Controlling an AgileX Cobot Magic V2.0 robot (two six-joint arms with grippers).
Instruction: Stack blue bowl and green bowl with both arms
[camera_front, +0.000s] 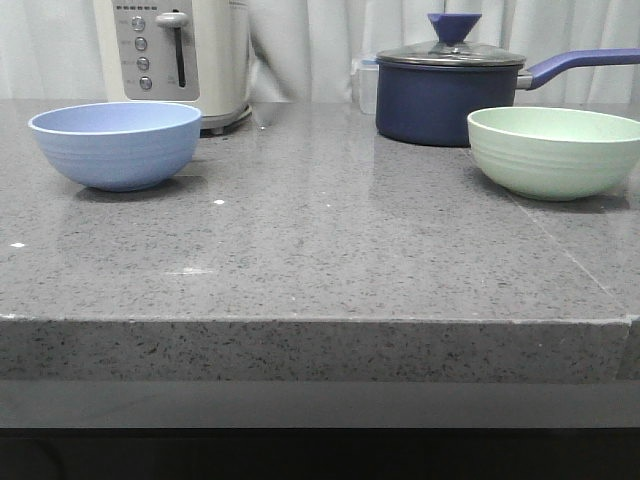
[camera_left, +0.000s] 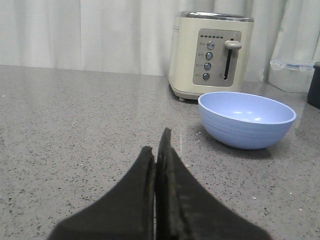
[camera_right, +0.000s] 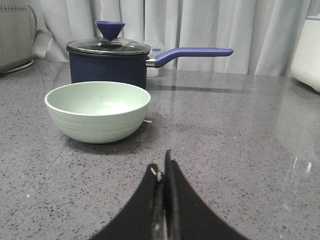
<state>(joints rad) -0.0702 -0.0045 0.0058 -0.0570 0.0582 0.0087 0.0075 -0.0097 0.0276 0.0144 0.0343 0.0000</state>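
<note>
The blue bowl (camera_front: 116, 144) stands upright and empty on the grey stone counter at the left; it also shows in the left wrist view (camera_left: 246, 119). The green bowl (camera_front: 554, 150) stands upright and empty at the right, and shows in the right wrist view (camera_right: 97, 110). My left gripper (camera_left: 156, 142) is shut and empty, low over the counter, short of the blue bowl. My right gripper (camera_right: 161, 167) is shut and empty, short of the green bowl. Neither arm shows in the front view.
A cream toaster (camera_front: 176, 55) stands behind the blue bowl. A dark navy lidded saucepan (camera_front: 448, 88) with a long handle stands behind the green bowl, a clear lidded box beside it. A white appliance (camera_right: 307, 47) stands at the far right. The counter's front edge (camera_front: 320, 322) is near.
</note>
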